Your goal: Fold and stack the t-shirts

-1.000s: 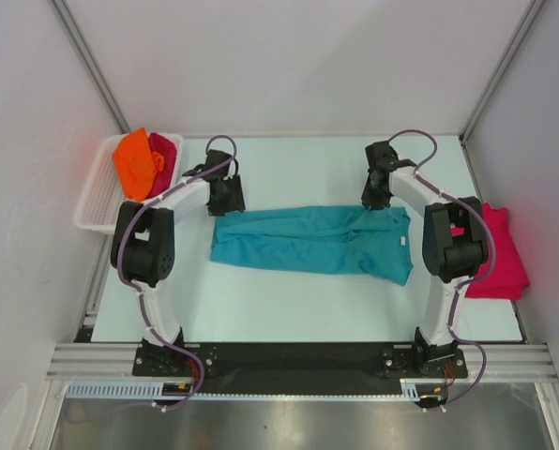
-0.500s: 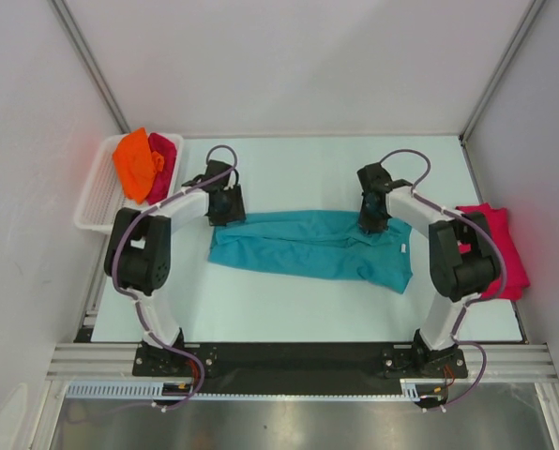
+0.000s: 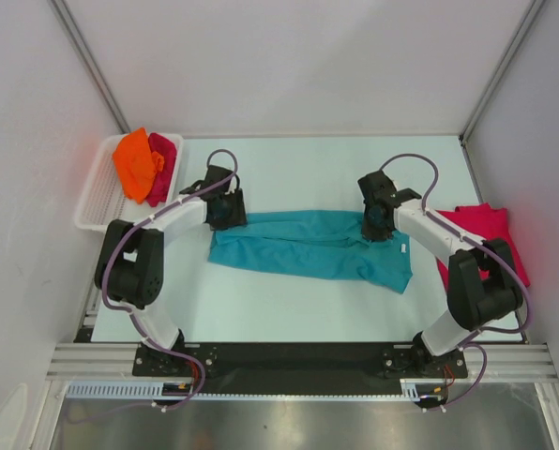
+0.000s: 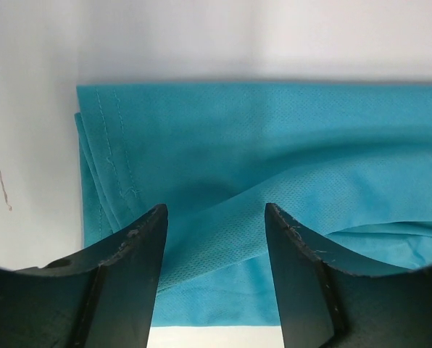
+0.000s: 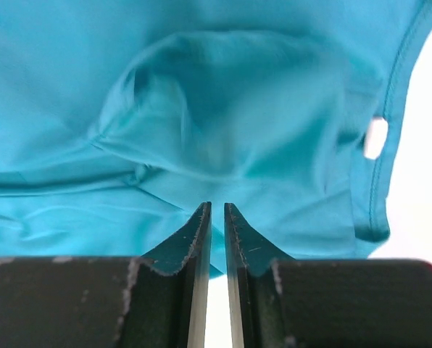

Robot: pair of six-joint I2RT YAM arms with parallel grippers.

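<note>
Teal t-shirt (image 3: 308,246) lying on table (image 3: 298,169) as folded band, long axis running left-right, right end dipping toward arm bases. Both arms reaching forward, elbows bowing outward.

Left gripper (image 3: 228,214) over band's left far corner, fingers (image 4: 140,239) standing apart, cloth showing between them.

Right gripper (image 3: 376,228) at band's far edge, fingers (image 5: 194,232) nearly meeting; cannot tell if pinching cloth.

Four shirts showing:
- one teal
- orange t-shirt (image 3: 134,161) and crimson-pink t-shirt (image 3: 162,169) in basket (image 3: 92,202), outboard of left fingers
- second crimson-pink t-shirt (image 3: 481,230) outboard of right fingers

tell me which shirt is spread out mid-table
The teal t-shirt, a long strip across the middle of the table. The orange shirt and one crimson shirt sit bunched in the white basket; the other crimson shirt lies at the right edge.
</note>
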